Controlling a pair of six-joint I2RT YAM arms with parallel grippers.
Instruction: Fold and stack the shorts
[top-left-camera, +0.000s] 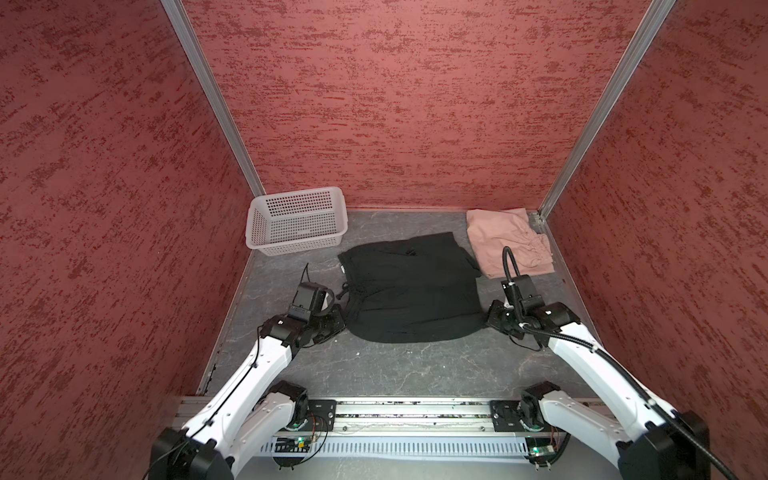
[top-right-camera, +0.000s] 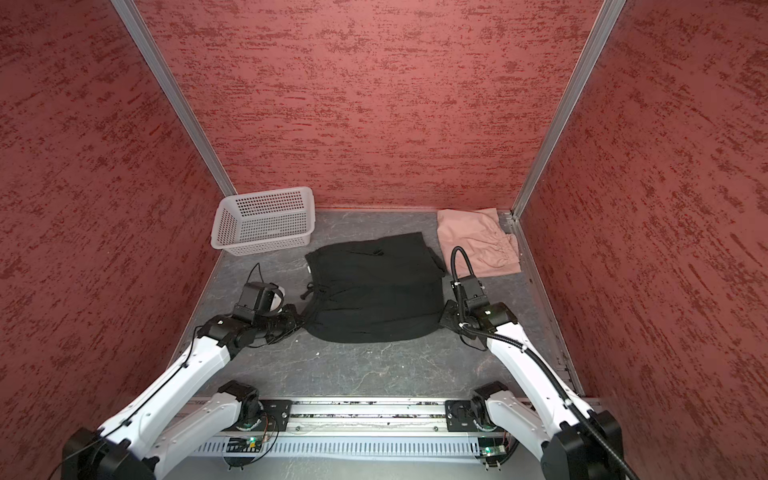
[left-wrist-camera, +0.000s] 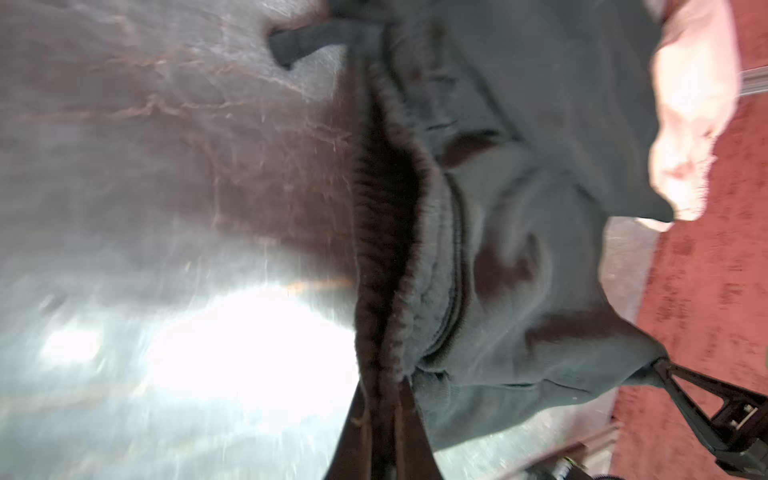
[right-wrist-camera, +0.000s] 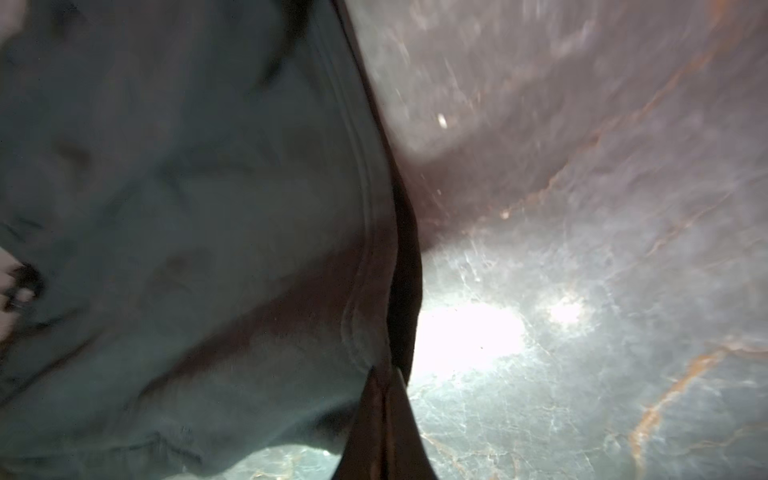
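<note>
Left wrist view: left claw (left-wrist-camera: 384, 376) clenched on the near waistband corner of the black shorts (left-wrist-camera: 519, 249); right claw (right-wrist-camera: 386, 372) grips the near hem corner. They are mid-tabletop (top-left-camera: 395, 370), near edge held up off it, long axis running claw to claw, cloth stretching away from both. Folded pink shorts (top-left-camera: 507, 245) sit in the far right corner.

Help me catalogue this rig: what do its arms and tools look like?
The left arm and right arm have white links and black joints. A ribbed black hose follows the right, a thin wire the left. The left tool and right tool have dark tapered fingers.
</note>
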